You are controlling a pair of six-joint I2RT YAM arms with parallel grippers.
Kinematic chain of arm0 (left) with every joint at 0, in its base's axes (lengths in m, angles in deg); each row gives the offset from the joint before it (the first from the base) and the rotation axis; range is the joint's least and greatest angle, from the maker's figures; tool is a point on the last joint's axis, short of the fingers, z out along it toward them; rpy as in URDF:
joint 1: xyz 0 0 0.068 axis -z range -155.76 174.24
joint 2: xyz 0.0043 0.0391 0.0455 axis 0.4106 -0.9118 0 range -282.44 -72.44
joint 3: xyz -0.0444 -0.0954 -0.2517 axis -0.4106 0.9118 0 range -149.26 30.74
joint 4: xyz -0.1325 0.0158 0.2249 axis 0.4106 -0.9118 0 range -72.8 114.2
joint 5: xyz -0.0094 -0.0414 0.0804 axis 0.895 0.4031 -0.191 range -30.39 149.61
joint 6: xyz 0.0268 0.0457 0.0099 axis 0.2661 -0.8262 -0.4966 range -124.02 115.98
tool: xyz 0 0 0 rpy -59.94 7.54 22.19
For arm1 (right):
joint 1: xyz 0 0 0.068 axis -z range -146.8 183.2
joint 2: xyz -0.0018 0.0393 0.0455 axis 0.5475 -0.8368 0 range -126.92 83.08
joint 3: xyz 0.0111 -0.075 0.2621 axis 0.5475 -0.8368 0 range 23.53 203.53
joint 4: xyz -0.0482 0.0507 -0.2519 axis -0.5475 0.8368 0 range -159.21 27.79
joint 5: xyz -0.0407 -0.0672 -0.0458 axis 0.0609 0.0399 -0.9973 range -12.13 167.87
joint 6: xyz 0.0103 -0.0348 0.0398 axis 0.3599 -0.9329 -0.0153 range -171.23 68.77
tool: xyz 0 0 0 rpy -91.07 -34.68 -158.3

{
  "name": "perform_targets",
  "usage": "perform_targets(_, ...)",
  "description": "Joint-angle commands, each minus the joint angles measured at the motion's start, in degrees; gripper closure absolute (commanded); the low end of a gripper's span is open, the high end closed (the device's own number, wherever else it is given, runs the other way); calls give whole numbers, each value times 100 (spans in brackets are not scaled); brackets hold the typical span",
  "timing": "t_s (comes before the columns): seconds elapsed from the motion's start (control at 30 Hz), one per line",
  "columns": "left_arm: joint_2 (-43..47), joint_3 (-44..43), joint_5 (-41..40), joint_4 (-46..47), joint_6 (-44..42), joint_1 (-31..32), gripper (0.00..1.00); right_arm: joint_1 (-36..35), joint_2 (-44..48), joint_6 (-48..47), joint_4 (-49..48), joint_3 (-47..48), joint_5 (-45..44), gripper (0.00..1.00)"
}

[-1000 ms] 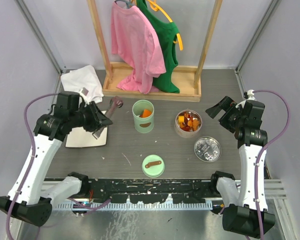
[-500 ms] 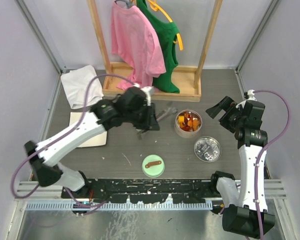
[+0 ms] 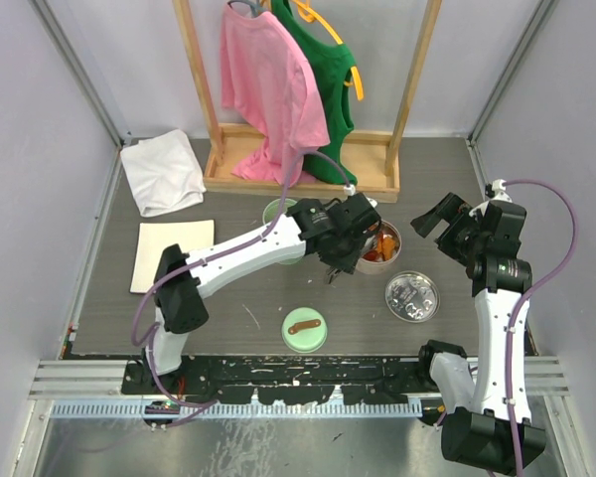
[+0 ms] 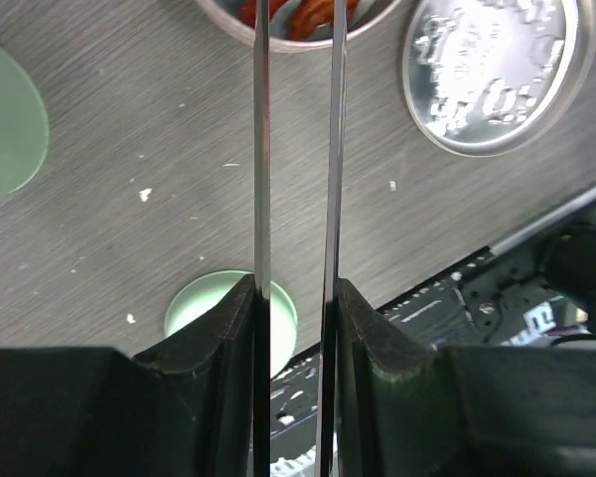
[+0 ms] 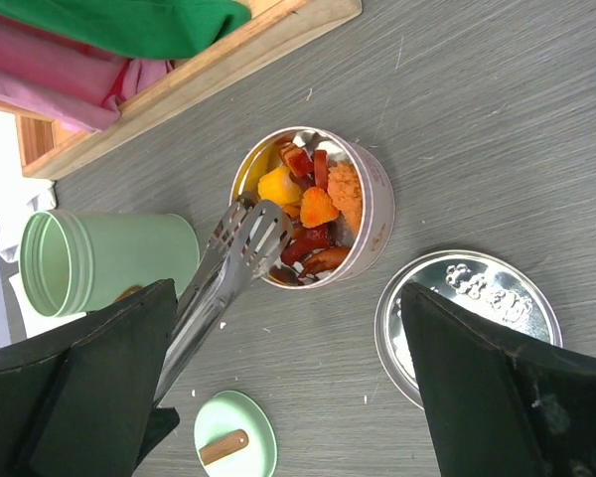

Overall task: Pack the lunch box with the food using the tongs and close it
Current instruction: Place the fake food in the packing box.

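Note:
My left gripper [image 3: 354,241] [image 4: 296,290] is shut on the tongs [image 4: 261,149] [image 5: 225,273]. Their two thin arms run side by side, a little apart. In the right wrist view their slotted tips hang over the left rim of a round metal tin [image 3: 386,256] [image 5: 375,204] holding the food [image 5: 313,204] [image 4: 298,12], orange, red and dark pieces. Nothing shows between the tips. The green lunch box [image 3: 274,211] [image 5: 109,263] stands open left of the tin, partly hidden by my left arm. Its green lid [image 3: 304,329] [image 5: 235,447] with a wooden handle lies nearer the front. My right gripper [image 3: 435,221] [image 5: 288,298] stands open, right of the tin, holding nothing.
The tin's silver lid [image 3: 412,295] [image 4: 497,70] [image 5: 467,318] lies front right of the tin. A wooden rack [image 3: 298,179] with a pink and a green shirt stands at the back. A white cloth [image 3: 162,171] and a beige mat [image 3: 169,253] lie at the left.
My left arm has swung from the left side of the table across to the tin, carrying the tongs. The right arm has not moved.

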Motion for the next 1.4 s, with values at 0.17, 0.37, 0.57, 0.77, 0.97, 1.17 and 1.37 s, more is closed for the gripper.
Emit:
perform_targets(0.17, -77, -385, -524, -146, -238, 39, 77, 13, 104, -106, -114, 127, -101, 0)
perform_targets(0.37, -199, -447, -442, -219, -289, 41, 69, 14, 107, -101, -114, 124, -94, 0)
perform_targets(0.57, -104, -535, -488, -205, -303, 38, 59, 14, 101, -96, -112, 138, -83, 0)
perform_targets(0.77, 111, -521, -531, -142, -317, 30, 55, 14, 77, -89, -114, 147, -51, 0)
perform_targets(0.97, 884, -73, -784, 248, -278, 30, 59, 16, 64, -73, -114, 166, -31, 0)
perform_targets(1.17, 2241, 1025, -1554, 869, -216, -24, 61, 19, 32, -56, -118, 190, -7, 0)
perform_targets(1.37, 3700, 2352, -2418, 1128, 67, -261, 63, 14, 38, 41, -180, 152, 80, 0)
